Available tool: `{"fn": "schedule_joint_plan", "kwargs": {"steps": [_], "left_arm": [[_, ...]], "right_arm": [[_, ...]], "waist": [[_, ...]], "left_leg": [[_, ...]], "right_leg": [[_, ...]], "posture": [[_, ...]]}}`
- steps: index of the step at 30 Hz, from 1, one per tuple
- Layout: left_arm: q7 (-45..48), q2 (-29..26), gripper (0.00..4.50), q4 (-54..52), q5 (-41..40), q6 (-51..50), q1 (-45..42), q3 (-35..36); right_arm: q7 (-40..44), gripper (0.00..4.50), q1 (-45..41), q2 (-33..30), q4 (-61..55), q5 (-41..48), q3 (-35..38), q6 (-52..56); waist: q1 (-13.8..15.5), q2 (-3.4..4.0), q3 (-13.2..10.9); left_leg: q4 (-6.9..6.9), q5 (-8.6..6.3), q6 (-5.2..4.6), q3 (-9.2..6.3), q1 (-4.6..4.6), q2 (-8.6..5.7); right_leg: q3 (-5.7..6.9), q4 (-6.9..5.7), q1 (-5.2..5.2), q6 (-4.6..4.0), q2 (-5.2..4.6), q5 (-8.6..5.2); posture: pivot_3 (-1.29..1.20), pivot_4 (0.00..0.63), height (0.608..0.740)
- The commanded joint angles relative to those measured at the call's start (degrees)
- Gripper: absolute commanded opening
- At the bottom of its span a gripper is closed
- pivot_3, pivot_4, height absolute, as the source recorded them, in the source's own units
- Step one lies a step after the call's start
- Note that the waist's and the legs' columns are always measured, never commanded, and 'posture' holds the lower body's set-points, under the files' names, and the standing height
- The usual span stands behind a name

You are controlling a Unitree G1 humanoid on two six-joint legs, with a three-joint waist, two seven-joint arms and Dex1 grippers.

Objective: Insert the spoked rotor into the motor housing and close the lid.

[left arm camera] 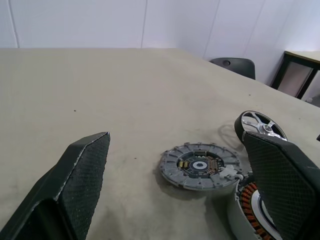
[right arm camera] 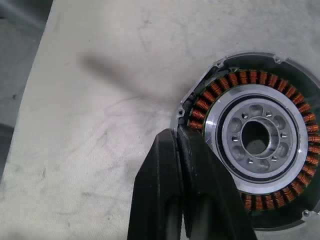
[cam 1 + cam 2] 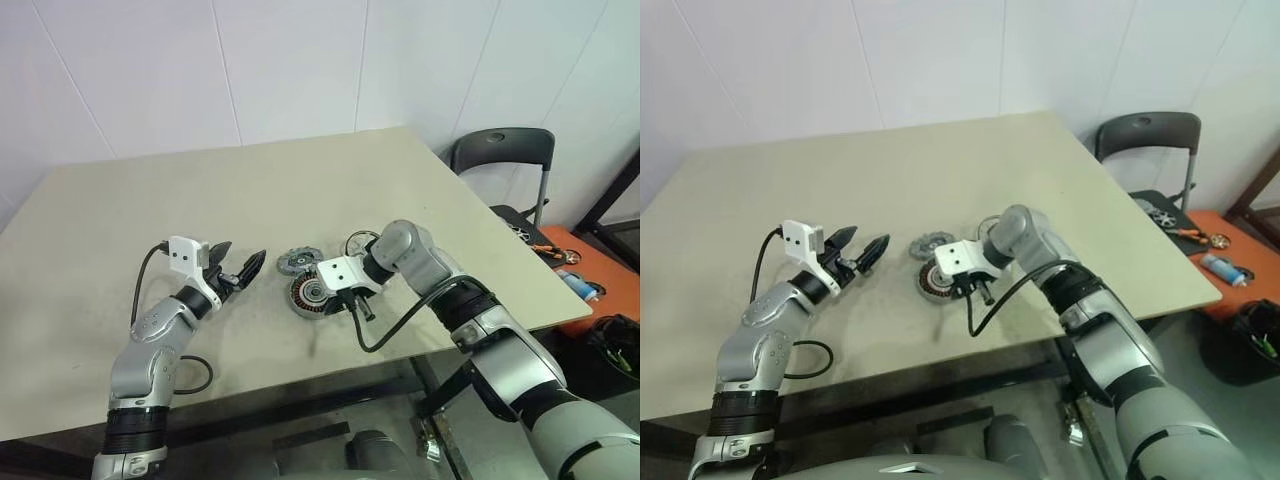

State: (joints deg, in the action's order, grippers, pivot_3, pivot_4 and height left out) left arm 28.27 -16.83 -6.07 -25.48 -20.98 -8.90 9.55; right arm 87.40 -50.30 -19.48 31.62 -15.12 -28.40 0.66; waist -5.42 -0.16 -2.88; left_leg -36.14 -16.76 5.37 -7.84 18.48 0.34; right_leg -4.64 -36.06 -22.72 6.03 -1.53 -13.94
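Your right end effector [image 2: 181, 137] has its two black fingers pressed together and holds nothing; the tips sit at the outer rim of the squat silver-grey round motor housing [image 2: 260, 137], just beside the ring of copper windings. It looks placed there to nudge or steady the housing rather than to grasp it, though you cannot tell whether the tips actually touch the rim.

Your left end effector [image 3: 240, 270] stands wide, its textured black fingers spread and empty, hovering level above the beige table [image 3: 250, 190], aimed toward the parts. That reads as a waiting pose, ready to take the next piece.

The housing lies open side up on the table near its front edge, its centre bore empty, so the rotor is not yet in. Just beyond it lies the flat light-grey round lid [image 1: 199, 166], inner face up, with small brass contacts around its hub. Farther back the silver spoked rotor [image 1: 260, 125] rests near the housing, well within reach.

In the head views your right wrist covers part of the housing. In the left wrist view a finger hides most of the housing and the rotor's lower edge, so how the rotor rests is hard to make out.
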Motion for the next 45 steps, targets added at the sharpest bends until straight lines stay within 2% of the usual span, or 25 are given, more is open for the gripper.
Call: {"fn": "schedule_joint_plan", "kwargs": {"steps": [1,3,10,18,21,24,27,30,33,36,40,45], "left_arm": [[1.4,-1.0,4.5,-1.9,-1.1,-0.5,-0.5,0.0],[2.7,-1.5,4.5,-2.8,-2.6,-1.3,-0.3,0.4],[6.0,-4.5,4.5,-2.3,-6.9,-3.9,-1.9,3.6],[11.2,-15.1,4.5,-2.1,-13.5,-10.3,-4.6,9.6],[17.0,-20.7,4.5,-0.6,-14.6,-11.5,-4.4,10.5],[20.0,-23.8,4.5,3.7,-5.4,-3.3,-2.2,5.8],[20.0,-23.3,4.5,5.1,-2.7,-0.5,-2.5,4.0],[18.8,-21.3,4.5,7.3,-1.7,0.8,-2.8,3.9],[16.9,-18.8,4.5,11.0,0.9,5.3,-3.4,3.5],[16.0,-15.1,4.5,16.6,4.3,11.6,-3.3,1.6],[15.2,-11.8,4.5,23.6,7.6,16.9,-4.9,-0.2],[14.3,-8.5,4.5,27.3,10.8,20.0,-5.6,-3.2]], "right_arm": [[0.0,0.98,-0.6,0.0,-0.7,0.7,-0.8,-0.5],[1.0,1.63,-1.3,0.4,-0.8,0.9,-1.0,3.5],[4.8,1.63,-1.4,-1.4,-7.0,4.9,0.2,8.1],[3.6,1.63,-0.3,-7.8,-18.7,12.7,5.7,19.5],[-3.4,1.63,1.5,-8.3,-20.5,14.3,10.1,23.9],[-19.3,1.63,4.5,-4.4,-20.9,13.9,16.6,24.2],[-33.6,1.63,7.8,0.4,-23.1,14.5,22.9,26.0],[-43.0,1.63,12.3,4.4,-28.5,15.8,27.1,28.6],[-47.3,1.63,16.8,5.5,-32.8,15.5,26.7,29.3],[-50.9,1.63,20.4,6.9,-37.3,15.7,25.3,30.7],[-55.1,1.63,20.8,8.2,-38.4,16.1,25.8,31.5],[-61.5,1.63,19.1,9.3,-37.1,16.0,27.5,29.2]], "waist": [[0.0,0.0,0.0],[-0.1,-0.01,0.0],[0.1,-0.01,0.0],[0.0,-0.05,-0.1],[0.0,-0.15,-0.2],[-0.1,-0.08,-0.2],[0.1,-0.08,-0.2],[0.7,-0.09,-0.2],[1.4,-0.08,-0.2],[1.8,-0.07,-0.2],[1.8,-0.08,-0.2],[1.9,-0.08,-0.2]], "left_leg": [[0.0,0.0,0.0,0.0,0.0,0.0],[0.01,0.0,0.0,0.0,0.01,0.0],[0.01,0.0,0.0,-0.01,0.0,0.0],[0.07,-0.01,0.01,-0.01,0.1,0.0],[0.06,-0.01,0.01,-0.01,0.1,0.0],[0.12,-0.01,0.01,0.03,0.08,0.0],[0.13,-0.01,0.01,0.07,0.09,0.0],[0.11,-0.01,0.01,0.04,0.41,0.01],[0.05,0.0,0.01,0.03,0.85,0.01],[0.11,0.0,0.01,0.04,0.87,0.01],[-0.02,0.0,0.01,0.06,0.87,0.0],[-0.03,0.0,0.0,0.05,0.8,0.01]], "right_leg": [[0.0,0.01,0.0,0.0,-0.01,0.0],[0.0,0.01,0.0,0.0,0.0,0.0],[0.01,0.0,0.0,0.01,0.0,-0.02],[0.02,0.04,-0.09,0.05,-0.02,-0.06],[0.03,0.03,-0.1,-0.08,-0.01,-0.16],[0.02,0.04,-0.12,-0.13,-0.01,-0.19],[-0.01,0.02,-0.16,-0.15,-0.01,-0.19],[-0.01,0.0,-0.41,-0.13,-0.02,-0.13],[-0.02,-0.02,-0.84,-0.23,-0.02,0.09],[0.0,0.04,-0.85,-0.24,-0.03,0.09],[-0.01,0.02,-0.81,-0.23,-0.03,0.09],[0.0,-0.01,-0.73,-0.17,-0.01,0.05]], "posture": [[0.0,0.0,0.74],[0.0,0.0,0.74],[0.0,0.0,0.74],[0.0,0.0,0.74],[0.0,0.0,0.74],[0.0,0.0,0.74],[0.0,0.0,0.74],[0.0,0.0,0.74],[0.0,0.0,0.74],[0.0,0.0,0.74],[0.0,0.0,0.74],[0.0,0.0,0.74]]}}
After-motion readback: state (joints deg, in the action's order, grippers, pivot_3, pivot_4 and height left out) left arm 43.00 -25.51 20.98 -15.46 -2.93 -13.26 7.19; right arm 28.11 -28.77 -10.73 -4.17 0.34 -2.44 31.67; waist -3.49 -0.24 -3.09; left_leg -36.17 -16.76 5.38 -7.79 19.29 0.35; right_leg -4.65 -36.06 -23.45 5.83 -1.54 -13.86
